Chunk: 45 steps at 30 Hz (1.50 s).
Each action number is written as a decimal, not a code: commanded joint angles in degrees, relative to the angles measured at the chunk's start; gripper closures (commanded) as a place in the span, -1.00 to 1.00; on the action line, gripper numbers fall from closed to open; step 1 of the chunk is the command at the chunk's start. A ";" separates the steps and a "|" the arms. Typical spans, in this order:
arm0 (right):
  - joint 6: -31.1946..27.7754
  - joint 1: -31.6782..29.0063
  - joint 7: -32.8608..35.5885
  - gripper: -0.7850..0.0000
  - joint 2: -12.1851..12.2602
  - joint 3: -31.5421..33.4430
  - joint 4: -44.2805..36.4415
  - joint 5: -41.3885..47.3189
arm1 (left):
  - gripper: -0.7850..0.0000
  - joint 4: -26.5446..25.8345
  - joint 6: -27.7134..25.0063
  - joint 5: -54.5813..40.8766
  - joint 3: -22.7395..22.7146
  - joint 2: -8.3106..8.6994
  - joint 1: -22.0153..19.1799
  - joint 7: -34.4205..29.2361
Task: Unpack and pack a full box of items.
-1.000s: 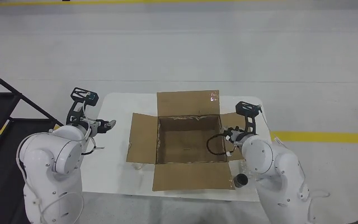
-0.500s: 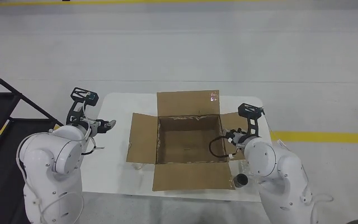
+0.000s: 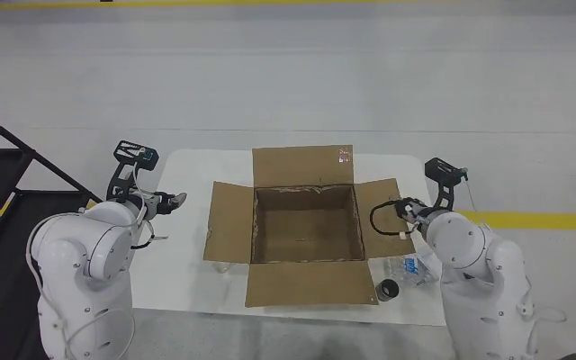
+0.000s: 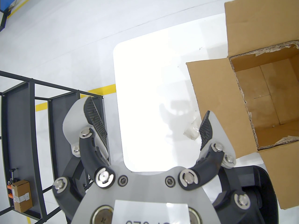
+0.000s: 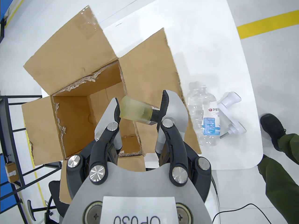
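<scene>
R gripper (image 5: pixel 141 100) is clamped on a short pale-yellow translucent cylinder (image 5: pixel 134 112) w/ a dark end, held crosswise between the pads. In the top view the R gripper (image 3: pixel 407 213) sits over the right flap of the cardboard box (image 3: pixel 288 166). A black cord loop (image 3: pixel 382 220) hangs from it toward the box opening; the loop is the gripper's own cable, not part of the cylinder.

Just past that flap, on the table (image 5: pixel 210 24), a clear water bottle (image 5: pixel 203 115) lies on its side, w/ a white handle-like fitting (image 5: pixel 231 115) just beside it. The top view also shows a small dark round item (image 3: pixel 388 290) next to the bottle, at the table's near edge.

L gripper (image 4: pixel 148 110) has its jaws spread wide w/ nothing between them. It hangs over the table's left end, apart from the box (image 4: pixel 210 89). A crumpled bit of clear wrap (image 4: pixel 191 129) lies on the table by the box's left flap.

The box stands mid-table w/ all four flaps folded out. Its inside shows bare cardboard floor in every view, no items seen.

Progress, my read: the unpack half looks about done. The box seems emptied, and what the R gripper holds is prob. the last item, not yet set down w/ the others. Left to do: put it on the table, then the whole pack half, i.e. bottle, fitting, dark item and cylinder back in, maybe flaps shut after.
</scene>
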 commanded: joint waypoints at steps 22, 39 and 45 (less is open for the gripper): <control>-1.53 -6.69 -2.42 1.00 1.51 12.42 7.42 5.97 | -1.00 0.00 0.00 0.00 0.00 0.00 0.00 0.00; 5.03 0.76 -5.32 1.00 1.08 5.58 20.58 13.02 | -1.00 0.00 0.00 0.00 0.00 0.00 0.00 0.00; 6.33 2.33 -8.04 1.00 0.86 2.29 24.73 13.32 | -1.00 0.00 0.00 0.00 0.00 0.00 0.00 0.00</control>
